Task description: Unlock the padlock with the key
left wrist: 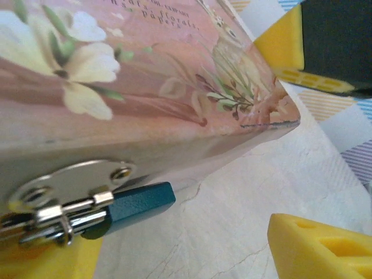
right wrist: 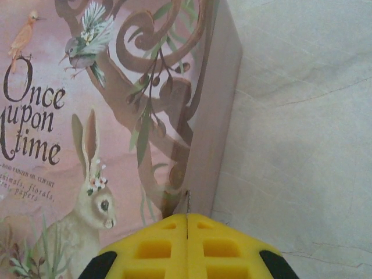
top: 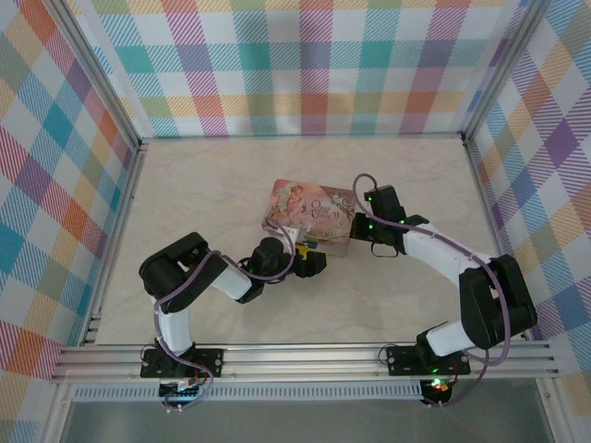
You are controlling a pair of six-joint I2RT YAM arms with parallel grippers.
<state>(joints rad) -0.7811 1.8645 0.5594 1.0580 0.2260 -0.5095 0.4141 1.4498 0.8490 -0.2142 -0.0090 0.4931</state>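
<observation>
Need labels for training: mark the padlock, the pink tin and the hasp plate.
padlock (left wrist: 136, 204), left wrist view, teal body.
pink tin (right wrist: 116, 87), right wrist view, illustrated lid.
hasp plate (left wrist: 75, 179), left wrist view, flat metal face.

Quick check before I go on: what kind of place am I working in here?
Likely a lab robot test cell: plaid-patterned walls, an aluminium frame, a marble-look tabletop.

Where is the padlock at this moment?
In the left wrist view, the teal padlock sits at lower left, hooked to the metal hasp on the side wall of the pink tin, just above the tabletop.
</observation>
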